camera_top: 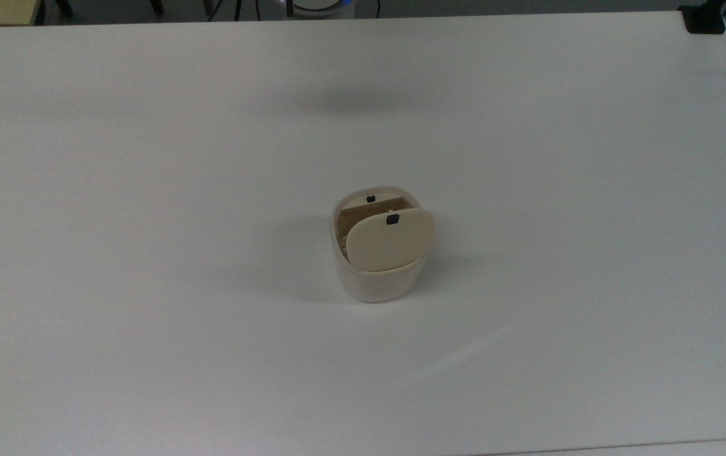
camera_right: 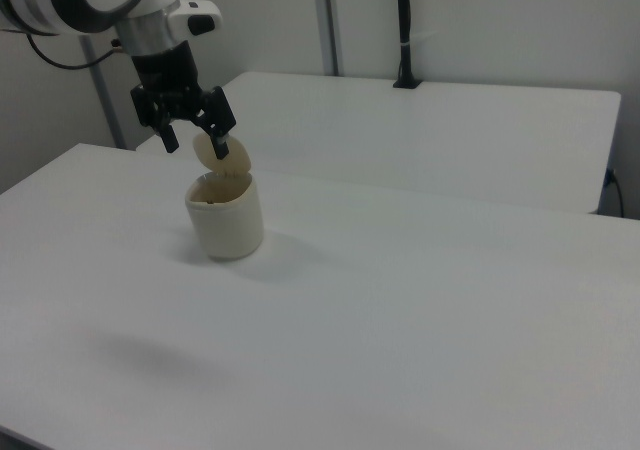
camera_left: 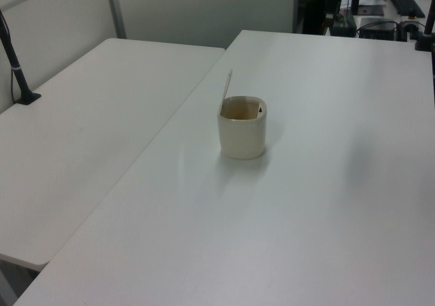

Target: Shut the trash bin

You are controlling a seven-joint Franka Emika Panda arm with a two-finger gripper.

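Note:
The trash bin (camera_top: 375,282) is a small cream-white tub standing near the middle of the white table (camera_top: 147,285). Its beige lid (camera_top: 391,242), with a small black square mark, stands raised on its hinge, so the bin's inside shows. In the left view the bin (camera_left: 242,134) has its lid (camera_left: 227,88) upright and edge-on at the bin's left rim. In the right view my gripper (camera_right: 196,148) hangs open with nothing between its fingers, above and just left of the bin (camera_right: 226,220), with one fingertip in front of the lid (camera_right: 235,160).
A second white table (camera_left: 81,136) adjoins the first along a seam. A black pole on a clamp (camera_left: 19,68) stands at that table's edge, and another black clamp (camera_top: 704,19) sits at the top view's upper right corner. A faint shadow (camera_top: 350,101) lies behind the bin.

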